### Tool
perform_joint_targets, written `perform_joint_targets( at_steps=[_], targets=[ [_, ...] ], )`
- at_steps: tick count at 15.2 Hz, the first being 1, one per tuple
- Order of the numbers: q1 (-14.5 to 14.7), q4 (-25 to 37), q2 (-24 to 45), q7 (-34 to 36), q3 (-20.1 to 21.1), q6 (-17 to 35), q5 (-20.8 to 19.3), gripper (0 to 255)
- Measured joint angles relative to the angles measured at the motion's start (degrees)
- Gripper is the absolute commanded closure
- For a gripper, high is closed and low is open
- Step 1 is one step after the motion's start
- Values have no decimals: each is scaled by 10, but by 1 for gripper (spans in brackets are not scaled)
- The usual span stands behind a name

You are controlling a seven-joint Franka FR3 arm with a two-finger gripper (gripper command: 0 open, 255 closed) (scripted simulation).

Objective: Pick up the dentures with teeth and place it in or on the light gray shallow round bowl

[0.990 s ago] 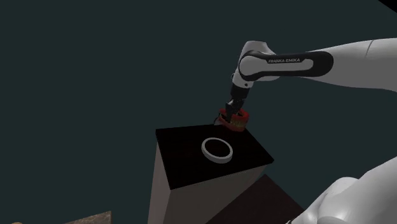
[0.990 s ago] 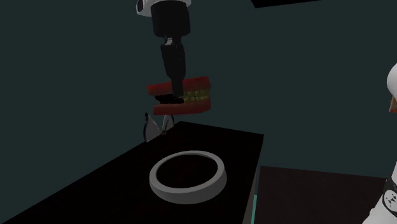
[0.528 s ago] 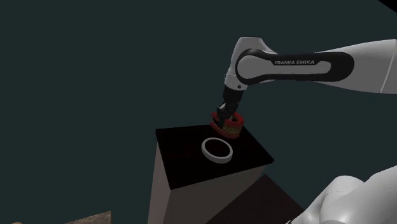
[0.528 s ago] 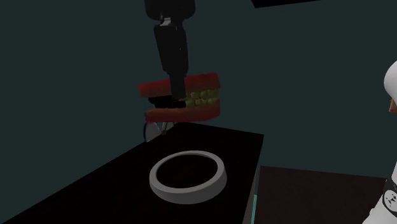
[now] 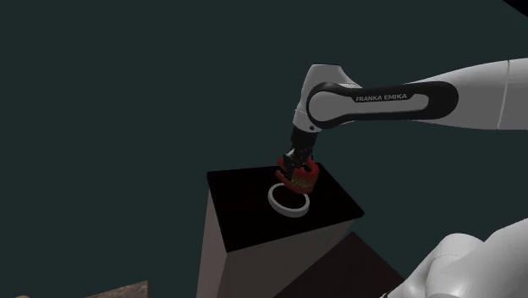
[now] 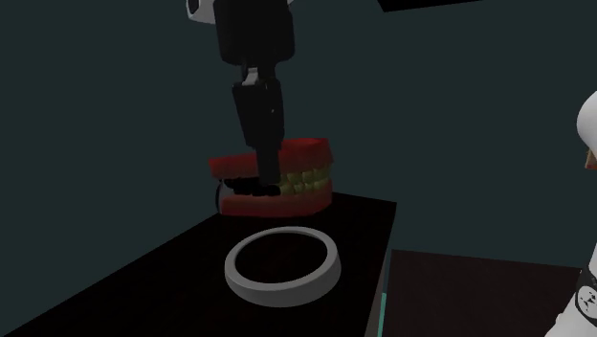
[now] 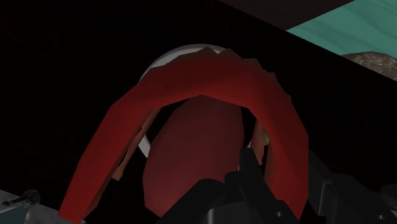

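Observation:
The dentures [image 6: 298,182] are red gums with yellowish teeth, hanging in the air with my black gripper [image 6: 263,182] shut on them. In the shoulder view the dentures [image 5: 301,174] and gripper [image 5: 293,168] hover just above the far rim of the light grey round bowl [image 5: 274,201]. The bowl [image 6: 282,285] is a shallow ring resting on the black tabletop [image 6: 143,278]. In the wrist view the red arch of the dentures [image 7: 203,86] lies ahead of my gripper [image 7: 245,181] and hides most of the bowl, whose pale rim [image 7: 164,60] peeks out beyond it.
The table [image 5: 245,207] is a narrow black-topped block with its edges close around the bowl. A small grey object [image 6: 219,194] stands at the table's far edge, behind the dentures. My stand's white body [image 5: 474,262] fills the shoulder view's lower right. Teal floor [image 7: 337,25] lies past the table.
My gripper has carried the dentures down and toward the shoulder view's left, from beyond the table's far edge to just over the bowl's far rim. The bowl has not moved.

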Motion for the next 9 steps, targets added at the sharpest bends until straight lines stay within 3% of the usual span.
perform_joint_targets(
  at_steps=[9],
  targets=[
    [0,-45,27,-5,0,72,2,255]
  ],
)
